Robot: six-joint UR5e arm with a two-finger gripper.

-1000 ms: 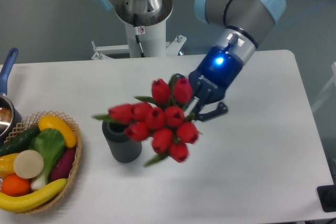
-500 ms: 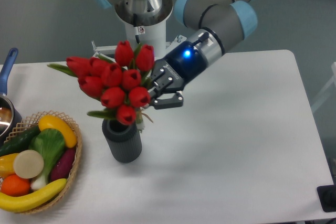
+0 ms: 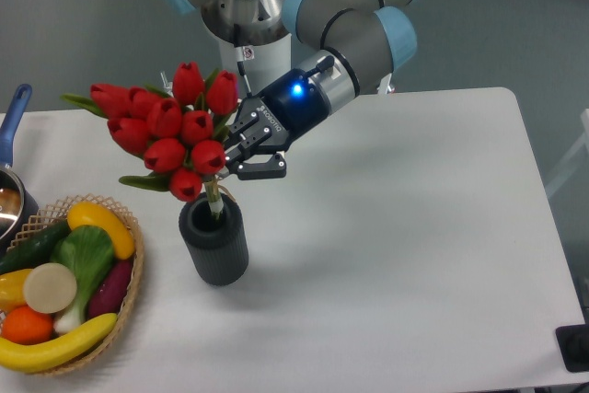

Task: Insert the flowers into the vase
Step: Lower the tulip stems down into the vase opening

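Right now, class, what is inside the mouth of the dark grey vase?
The stems of the flowers reach down into the mouth of the vase, with the gripper holding the bunch above. How deep the stems go cannot be seen; the vase wall hides them.

Even, bright overhead light; soft shadows fall right of the vase [image 3: 213,248] on the white table [image 3: 414,227]. Focus slightly soft throughout, with no glare.

A smooth white rectangular surface [image 3: 433,255] with rounded corners fills most of the view, evenly lit. Behind it runs a plain grey-blue wall [image 3: 74,25].
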